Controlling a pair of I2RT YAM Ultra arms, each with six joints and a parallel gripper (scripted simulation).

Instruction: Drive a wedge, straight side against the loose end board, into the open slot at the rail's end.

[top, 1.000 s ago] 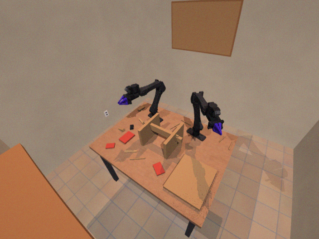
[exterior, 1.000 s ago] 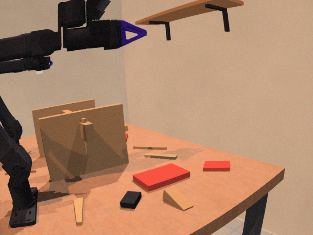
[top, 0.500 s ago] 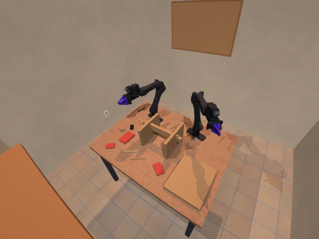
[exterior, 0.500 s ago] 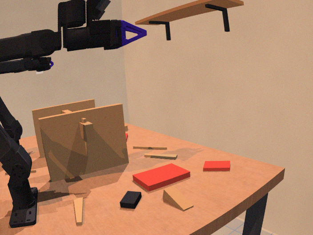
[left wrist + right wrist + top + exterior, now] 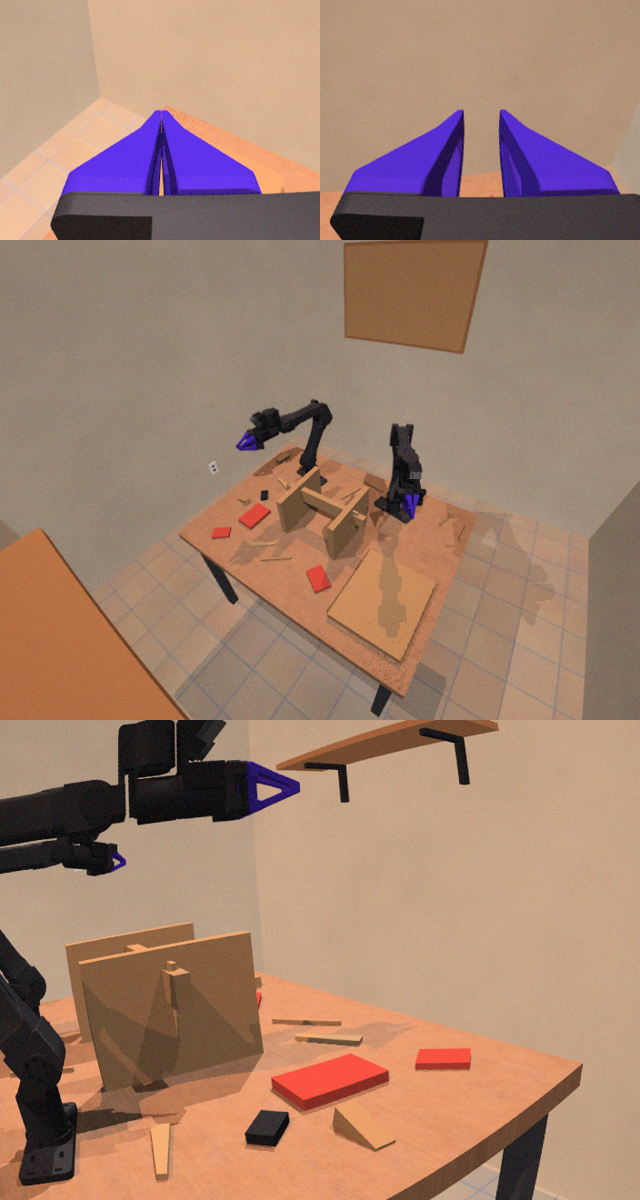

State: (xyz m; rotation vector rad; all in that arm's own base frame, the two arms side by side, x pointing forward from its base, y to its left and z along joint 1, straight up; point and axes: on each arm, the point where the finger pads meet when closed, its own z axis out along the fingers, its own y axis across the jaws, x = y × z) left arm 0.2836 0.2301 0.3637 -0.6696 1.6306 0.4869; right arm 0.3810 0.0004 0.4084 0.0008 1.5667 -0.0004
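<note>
Rail (image 5: 323, 502) (image 5: 180, 985) and upright boards (image 5: 299, 501) (image 5: 347, 530) (image 5: 216, 998) stand mid-frame from above, while my left gripper (image 5: 413, 517) (image 5: 125, 861) (image 5: 161, 120), right of centre, is shut empty and my right one (image 5: 237, 447) (image 5: 298, 786) (image 5: 482, 111), left of centre, gapes narrowly, empty.

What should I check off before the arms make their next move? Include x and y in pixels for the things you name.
1. Left gripper (image 5: 413, 517) (image 5: 125, 861) (image 5: 161, 111) holding nothing: ok, shut on nothing.
2. Right gripper (image 5: 237, 447) (image 5: 298, 786) (image 5: 482, 110) holding nothing: ok, slightly open with a bare gap.
3. Both grippers off the rail (image 5: 321, 501) (image 5: 179, 972): ok, neither touches it.
4. Both end boards upright: ok, the one nearer the exterior camera (image 5: 299, 501) (image 5: 222, 994) and the farther one (image 5: 345, 534) (image 5: 103, 947) both stand.
5. Loose board tight against the rail: cannot tell, the joint is too small to judge.
6. Wedge fully driven, straight side to the board: cannot tell, too small and shadowed.
</note>
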